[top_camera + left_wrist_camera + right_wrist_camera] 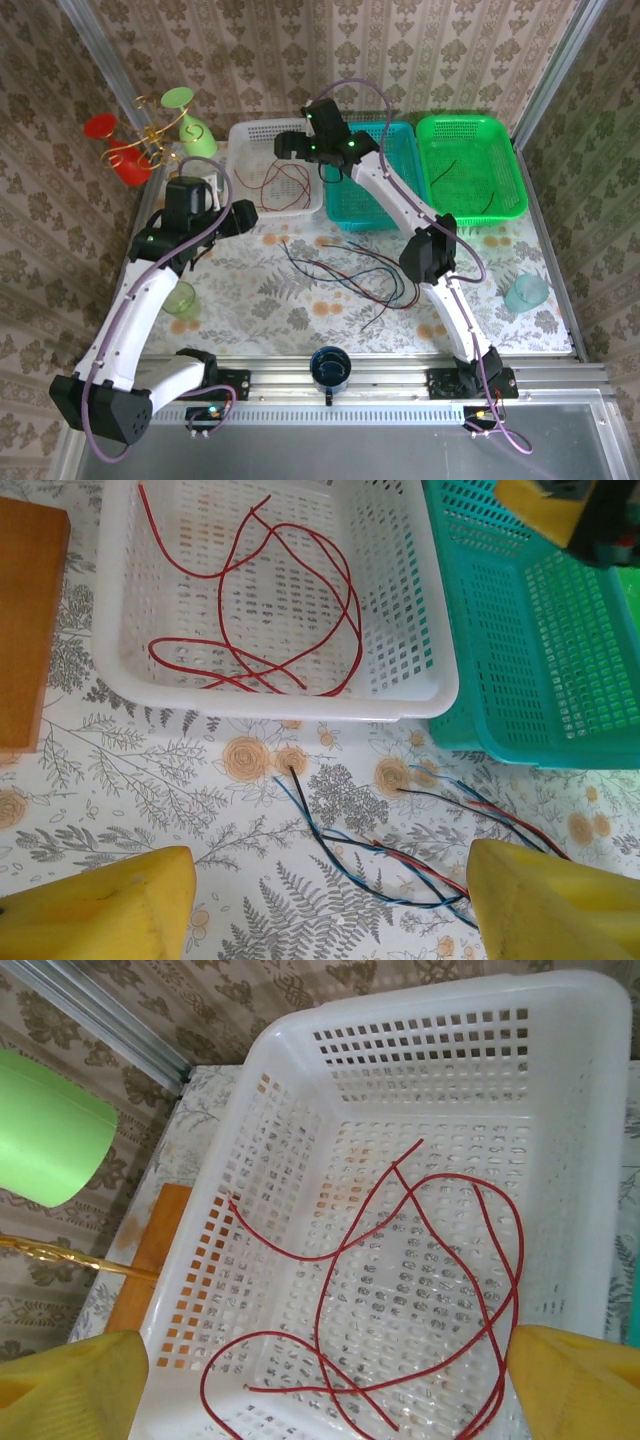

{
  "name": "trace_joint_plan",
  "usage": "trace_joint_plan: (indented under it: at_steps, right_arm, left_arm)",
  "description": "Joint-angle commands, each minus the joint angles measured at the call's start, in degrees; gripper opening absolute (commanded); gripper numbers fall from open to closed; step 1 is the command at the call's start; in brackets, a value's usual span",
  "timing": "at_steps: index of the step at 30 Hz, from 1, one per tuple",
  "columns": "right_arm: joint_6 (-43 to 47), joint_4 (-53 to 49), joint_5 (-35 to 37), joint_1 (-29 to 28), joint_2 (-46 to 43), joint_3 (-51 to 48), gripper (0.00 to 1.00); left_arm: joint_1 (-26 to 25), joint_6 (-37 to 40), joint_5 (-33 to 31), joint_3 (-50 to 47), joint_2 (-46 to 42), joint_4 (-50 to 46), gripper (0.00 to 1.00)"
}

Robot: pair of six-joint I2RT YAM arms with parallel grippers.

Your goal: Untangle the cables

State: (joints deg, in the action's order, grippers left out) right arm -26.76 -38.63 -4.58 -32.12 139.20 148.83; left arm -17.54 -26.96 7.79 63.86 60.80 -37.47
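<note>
Seemingly sorting by colour, your right hand is hovering open over thin red wires in the white perforated plastic basket; your left hand is hovering open to the left of the multicoloured wire tangle on the table.

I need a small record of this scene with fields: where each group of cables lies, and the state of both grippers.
white basket: red cables inside
green basket: thin black cables inside
table: loose cables, black, blue and red, crossing one another
left gripper: open, above the table, left of the loose cables
right gripper: open, above the white basket
</note>
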Motion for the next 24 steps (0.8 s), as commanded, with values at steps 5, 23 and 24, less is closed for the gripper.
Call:
trace_joint_plan:
  at_steps: [5,23,24]
  right_arm:
    - [15.91,0.89,1.76,-0.75,-23.09,-26.10,0.89]
    - [32.17,23.16,-2.54,-10.04,-43.59,-83.12,0.50]
    - [33.34,23.03,-2.23,-10.78,-41.75,-82.52,0.49]
  left_arm:
    - [-3.84,-2.85,0.47,-5.65,0.24,1.97,0.73]
    - [-0.22,-12.24,6.24,-24.38,-4.92,11.92,0.73]
    - [0.54,-12.16,6.48,-24.56,-5.33,11.41,0.73]
